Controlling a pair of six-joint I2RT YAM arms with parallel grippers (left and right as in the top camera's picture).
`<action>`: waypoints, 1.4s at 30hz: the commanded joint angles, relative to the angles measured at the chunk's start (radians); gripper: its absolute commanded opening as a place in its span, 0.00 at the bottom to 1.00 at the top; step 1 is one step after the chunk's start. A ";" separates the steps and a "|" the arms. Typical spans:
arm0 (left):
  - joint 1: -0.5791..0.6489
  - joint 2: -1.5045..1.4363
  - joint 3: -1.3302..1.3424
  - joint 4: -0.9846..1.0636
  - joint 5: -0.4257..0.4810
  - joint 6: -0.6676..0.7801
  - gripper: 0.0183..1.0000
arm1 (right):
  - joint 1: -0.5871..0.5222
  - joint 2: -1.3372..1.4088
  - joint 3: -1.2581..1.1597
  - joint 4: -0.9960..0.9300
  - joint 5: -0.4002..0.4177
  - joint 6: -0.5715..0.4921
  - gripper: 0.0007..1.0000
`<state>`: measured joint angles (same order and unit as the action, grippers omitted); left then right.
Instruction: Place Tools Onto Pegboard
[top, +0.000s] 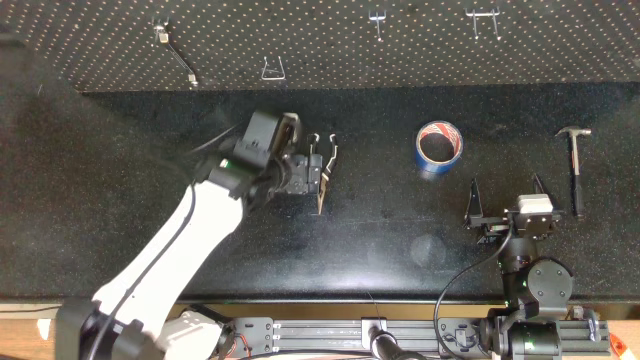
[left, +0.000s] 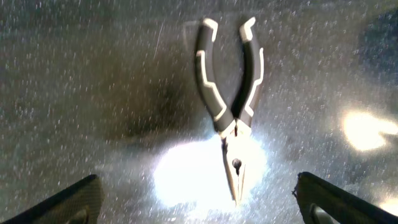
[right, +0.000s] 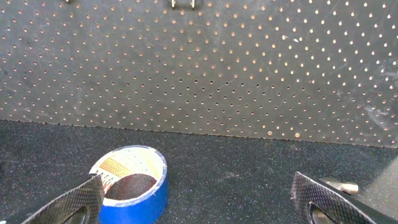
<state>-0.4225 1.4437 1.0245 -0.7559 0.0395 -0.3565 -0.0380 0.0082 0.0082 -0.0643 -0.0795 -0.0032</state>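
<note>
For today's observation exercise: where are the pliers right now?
In the top view the pliers lie on the black table, left of centre, beside the left hand, with the blue tape roll to their right.

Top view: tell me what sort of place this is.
Likely a workshop bench: a pegboard with hooks behind, and pliers, a hammer and tape on the dark worktop.

My workshop bench.
A pegboard (top: 330, 45) with hooks (top: 272, 69) backs my black worktop (top: 120, 200), where pliers (left: 234, 127), tape (top: 437, 166) and a hammer (top: 576, 170) lie.
</note>
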 joint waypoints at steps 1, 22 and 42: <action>-0.019 0.208 0.197 -0.042 -0.053 -0.095 1.00 | 0.001 -0.007 -0.004 -0.003 0.002 -0.009 0.98; -0.089 0.510 0.435 -0.130 -0.062 -0.233 1.00 | 0.001 -0.007 -0.004 -0.003 0.002 -0.009 0.98; -0.068 0.544 0.435 -0.148 -0.085 -0.093 1.00 | 0.001 -0.007 -0.004 -0.003 0.002 -0.009 0.98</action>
<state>-0.4927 1.9793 1.4425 -0.9115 -0.0078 -0.5014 -0.0380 0.0082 0.0082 -0.0647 -0.0795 -0.0055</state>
